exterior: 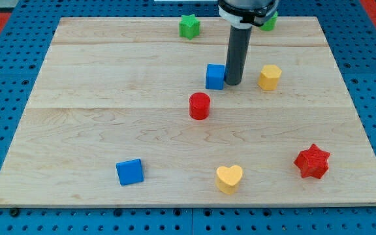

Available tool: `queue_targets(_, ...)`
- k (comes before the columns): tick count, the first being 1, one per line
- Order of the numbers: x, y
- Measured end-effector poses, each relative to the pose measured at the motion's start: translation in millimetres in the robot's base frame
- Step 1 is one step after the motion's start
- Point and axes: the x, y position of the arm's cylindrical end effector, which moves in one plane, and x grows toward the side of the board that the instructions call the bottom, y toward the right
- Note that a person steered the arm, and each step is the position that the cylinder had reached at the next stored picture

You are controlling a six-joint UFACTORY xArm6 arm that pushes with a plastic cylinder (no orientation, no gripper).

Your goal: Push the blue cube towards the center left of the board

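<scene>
The blue cube [215, 76] sits a little above the board's middle. My tip [233, 84] is at the cube's right side, touching it or nearly so. The dark rod rises from there to the view's top. A second blue block [130, 172], flatter in shape, lies near the board's bottom left.
A red cylinder [200, 106] stands just below and left of the blue cube. A yellow hexagonal block [269, 77] is right of my tip. A green star [188, 26] and another green block [268, 23], partly hidden by the arm, are at the top. A yellow heart [229, 178] and a red star [313, 162] lie at the bottom right.
</scene>
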Motion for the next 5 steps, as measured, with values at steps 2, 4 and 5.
queue_targets(2,-7,-69)
queue_targets(4,-23,-100)
queue_targets(5,-22,-130)
